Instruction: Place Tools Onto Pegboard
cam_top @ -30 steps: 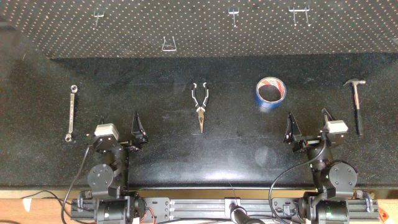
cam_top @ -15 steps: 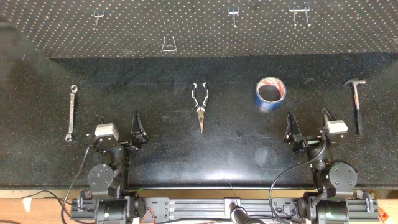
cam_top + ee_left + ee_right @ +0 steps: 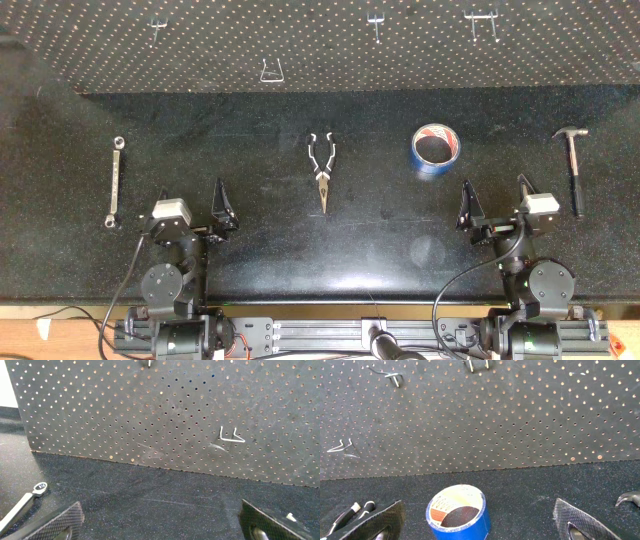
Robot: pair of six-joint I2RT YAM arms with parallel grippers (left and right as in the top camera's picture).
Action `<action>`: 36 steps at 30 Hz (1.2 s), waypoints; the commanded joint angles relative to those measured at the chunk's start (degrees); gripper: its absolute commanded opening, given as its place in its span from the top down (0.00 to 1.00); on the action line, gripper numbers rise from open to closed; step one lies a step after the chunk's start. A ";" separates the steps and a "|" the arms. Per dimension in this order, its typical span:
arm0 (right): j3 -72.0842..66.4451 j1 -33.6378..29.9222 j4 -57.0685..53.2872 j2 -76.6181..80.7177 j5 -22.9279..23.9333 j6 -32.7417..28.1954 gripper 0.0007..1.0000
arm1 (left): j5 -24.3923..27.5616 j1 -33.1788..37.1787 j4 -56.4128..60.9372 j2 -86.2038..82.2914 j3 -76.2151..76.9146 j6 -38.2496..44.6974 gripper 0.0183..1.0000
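Observation:
Four tools lie on the black mat in front of the pegboard (image 3: 320, 40): a wrench (image 3: 114, 181) at the left, pliers (image 3: 321, 168) with white handles in the middle, a blue tape roll (image 3: 436, 148) and a hammer (image 3: 572, 165) at the right. My left gripper (image 3: 190, 205) stands open near the front, to the right of the wrench (image 3: 22, 505), holding nothing. My right gripper (image 3: 494, 198) is open too, between the tape roll (image 3: 459, 512) and the hammer, just in front of the tape, empty.
Wire hooks hang on the pegboard: one low near the middle (image 3: 271, 72), others higher at the left (image 3: 157, 24), centre (image 3: 376, 20) and right (image 3: 481, 20). The mat between the tools and the front edge is bare.

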 commanded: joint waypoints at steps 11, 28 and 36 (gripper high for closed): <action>-0.20 0.24 -0.22 -0.35 0.55 0.42 0.03 | 0.81 -0.28 0.11 -0.44 -0.76 -0.55 0.00; -0.20 0.24 -0.22 -0.35 0.55 0.42 0.03 | 5.42 0.66 0.37 2.56 0.61 3.04 0.00; -0.20 0.24 -0.22 -0.35 0.55 0.42 0.03 | 5.35 9.88 -16.37 39.80 30.58 8.74 0.00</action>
